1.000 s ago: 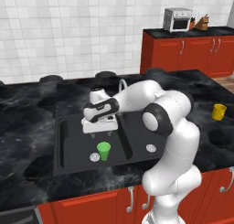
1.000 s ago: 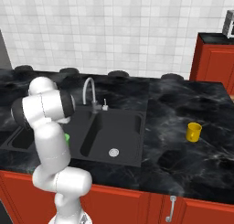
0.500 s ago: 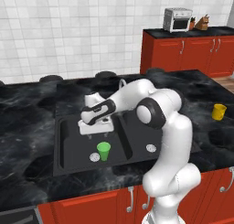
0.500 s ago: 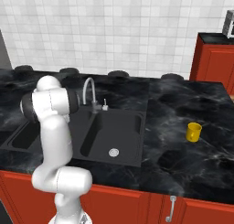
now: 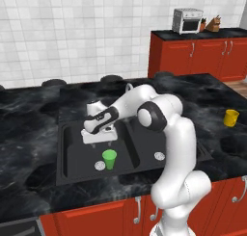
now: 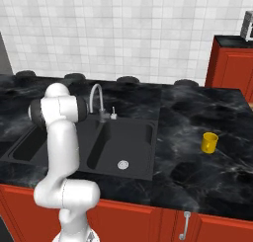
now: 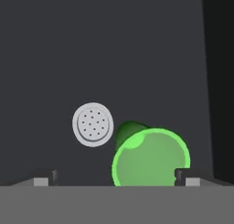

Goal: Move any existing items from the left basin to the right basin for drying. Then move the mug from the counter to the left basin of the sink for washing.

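Claw (image 5: 100,139) open, one green cup (image 5: 109,159), one yellow mug (image 5: 231,117)

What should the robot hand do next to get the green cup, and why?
Probably move right to centre over the cup, then straight down. The open gripper hangs above the upright green cup in the left basin, and the hand view shows the cup's rim off to the right, reaching under the right fingertip, the fingers not yet around it.

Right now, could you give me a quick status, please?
Gripper open above green cup. Cup upright in left basin, beside drain. Nothing between them.
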